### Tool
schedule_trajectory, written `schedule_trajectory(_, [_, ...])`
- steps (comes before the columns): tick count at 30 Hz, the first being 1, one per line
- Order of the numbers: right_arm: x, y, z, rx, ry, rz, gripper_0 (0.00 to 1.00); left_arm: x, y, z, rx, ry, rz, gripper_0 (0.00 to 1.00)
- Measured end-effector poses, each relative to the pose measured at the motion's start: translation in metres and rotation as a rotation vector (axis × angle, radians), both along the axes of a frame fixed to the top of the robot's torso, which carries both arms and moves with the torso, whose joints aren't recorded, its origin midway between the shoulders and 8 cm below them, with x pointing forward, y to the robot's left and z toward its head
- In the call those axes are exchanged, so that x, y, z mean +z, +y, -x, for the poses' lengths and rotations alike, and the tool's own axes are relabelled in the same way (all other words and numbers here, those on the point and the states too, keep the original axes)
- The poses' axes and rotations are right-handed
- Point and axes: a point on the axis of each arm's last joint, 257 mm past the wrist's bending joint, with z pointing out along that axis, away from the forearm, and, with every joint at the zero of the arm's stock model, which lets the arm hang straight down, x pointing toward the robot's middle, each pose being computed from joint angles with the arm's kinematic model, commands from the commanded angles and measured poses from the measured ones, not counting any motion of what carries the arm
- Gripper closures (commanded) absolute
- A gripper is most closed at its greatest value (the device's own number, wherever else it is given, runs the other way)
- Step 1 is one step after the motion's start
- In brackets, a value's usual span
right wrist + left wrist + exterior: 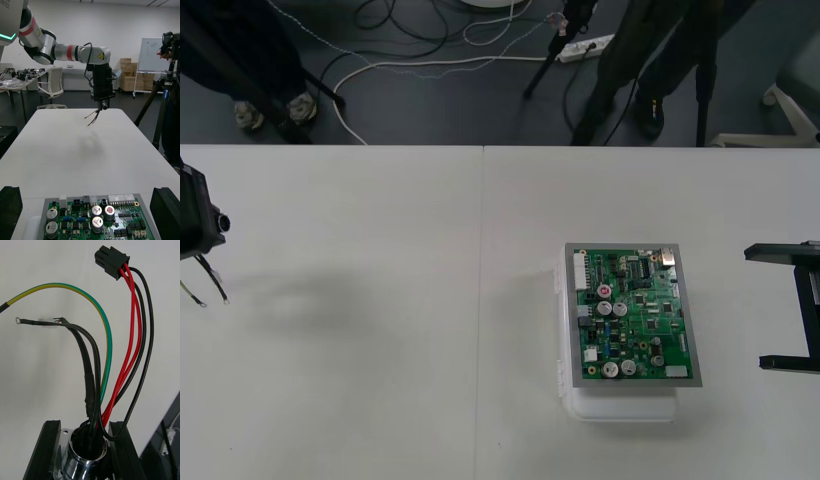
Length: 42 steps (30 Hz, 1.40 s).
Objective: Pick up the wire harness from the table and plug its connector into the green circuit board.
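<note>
Table [380,400]: plain, pale, with one seam running front to back just left of the board. A soft shadow [300,300] lies on it near your left side.

Beyond the far edge there is a strip of dark floor [430,110] with loose cables [410,65] and a power strip [585,46].

Your left gripper [84,427] is at the table's left edge, raised. Its fingers are closed tight on the round metal socket [84,459] of the wire harness [132,333]. The leads hang down from the socket, clear of the surface. The black plug [111,261] is free at the far end, not in the board.

The green circuit board [635,315] sits on its white base [620,405], right of centre and well apart from the harness.

Your right gripper [785,307] is at the right edge, just beside the board, fingers spread wide and holding nothing
</note>
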Motion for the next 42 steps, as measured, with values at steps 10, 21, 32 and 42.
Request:
schedule_trajectory(10, [0.0,0.0,0.0,0.0,0.0,0.0,0.0,0.036,-0.035,-0.002,0.04,-0.021,0.289,1.0])
schedule_trajectory(21, [0.0,0.0,0.0,0.0,0.0,0.0,0.0,0.087,-0.109,0.0,0.41,0.066,0.922,1.0])
schedule_trajectory(32, [0.0,0.0,0.0,0.0,0.0,0.0,0.0,0.124,-0.167,0.018,0.427,0.235,1.287,1.0])
schedule_trajectory(42, [0.0,0.0,0.0,0.0,0.001,0.001,0.0,0.14,-0.188,0.026,0.967,0.675,1.681,1.0])
